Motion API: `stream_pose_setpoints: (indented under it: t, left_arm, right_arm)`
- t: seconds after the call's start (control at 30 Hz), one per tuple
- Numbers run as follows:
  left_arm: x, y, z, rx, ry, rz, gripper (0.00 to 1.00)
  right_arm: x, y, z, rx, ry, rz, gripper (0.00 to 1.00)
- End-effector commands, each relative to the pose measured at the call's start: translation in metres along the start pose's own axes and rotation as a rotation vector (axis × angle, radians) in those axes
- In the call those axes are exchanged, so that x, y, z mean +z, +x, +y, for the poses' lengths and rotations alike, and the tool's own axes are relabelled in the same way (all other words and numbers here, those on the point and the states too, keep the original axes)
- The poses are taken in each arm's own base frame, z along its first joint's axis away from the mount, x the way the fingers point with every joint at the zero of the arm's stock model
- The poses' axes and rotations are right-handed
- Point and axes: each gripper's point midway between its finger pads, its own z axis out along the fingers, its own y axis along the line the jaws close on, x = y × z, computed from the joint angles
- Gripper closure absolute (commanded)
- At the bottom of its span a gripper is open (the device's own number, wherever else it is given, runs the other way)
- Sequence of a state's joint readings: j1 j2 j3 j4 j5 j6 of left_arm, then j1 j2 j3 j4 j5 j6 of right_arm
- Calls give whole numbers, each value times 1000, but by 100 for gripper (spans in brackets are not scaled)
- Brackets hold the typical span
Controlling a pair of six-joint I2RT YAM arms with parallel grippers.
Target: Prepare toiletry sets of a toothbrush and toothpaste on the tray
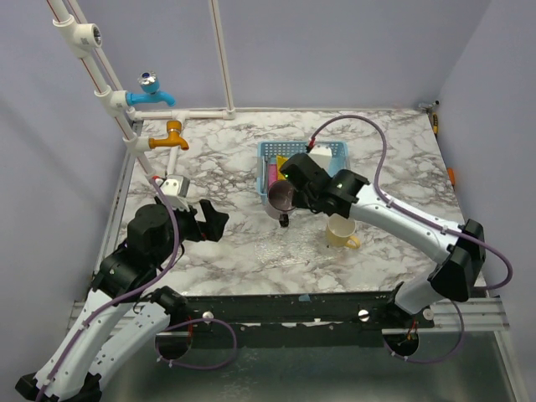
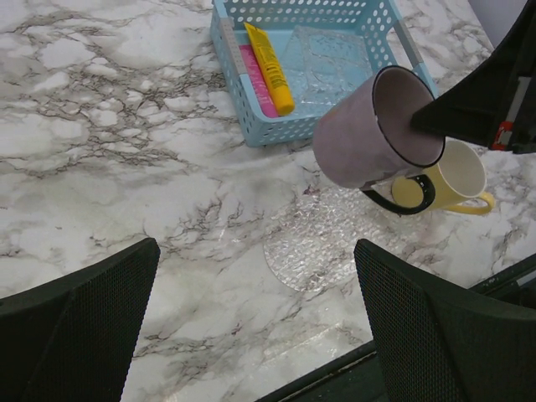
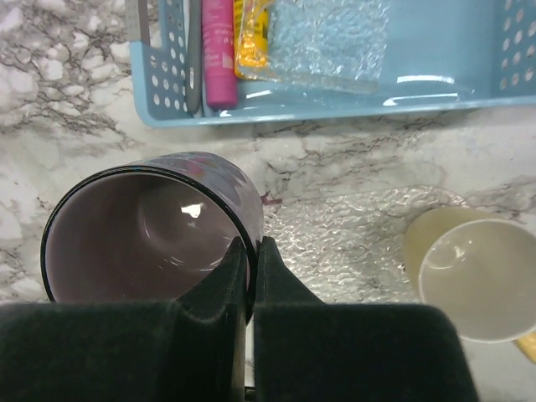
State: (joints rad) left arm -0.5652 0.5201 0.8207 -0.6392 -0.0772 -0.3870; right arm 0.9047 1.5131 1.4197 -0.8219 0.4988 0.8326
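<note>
Aloft, right hand [image 3: 253, 253] pinching tilted mauve cup [image 3: 142, 239]

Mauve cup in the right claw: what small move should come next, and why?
Probably turn the mauve cup upright and lower it onto the clear tray beside the cream mug. The right claw pinches its rim, the cup hangs tilted, and the tray's bare part lies close by.

A cream ceramic mug [image 1: 341, 231] stands upright on a white, grey-veined marble tabletop [image 1: 243, 251]. Just left of the mug, a mauve ceramic cup [image 1: 280, 197] with a black rim and handle is tipped sideways. Far left and behind the mug, a blue plastic tap [image 1: 152, 92] and an orange plastic tap [image 1: 172, 134] project from white pipes [image 1: 100, 75].
</note>
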Motion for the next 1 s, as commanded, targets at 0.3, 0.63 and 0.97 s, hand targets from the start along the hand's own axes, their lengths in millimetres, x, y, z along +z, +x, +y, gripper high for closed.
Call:
stream_pose_setpoints:
  t: [0.3,0.63,0.97]
  left_arm:
    - [-7,-7,5,-12,-36,-23,1]
    - [-7,-6,6,-12,-37,-21,1]
    - [-5,-5,6,-10,-39,-12,1]
  right_arm:
    - [18,68,16,215,175,27,100]
    - [27,111,11,357,271,69,100]
    - [34,133,20,349,258,121,100]
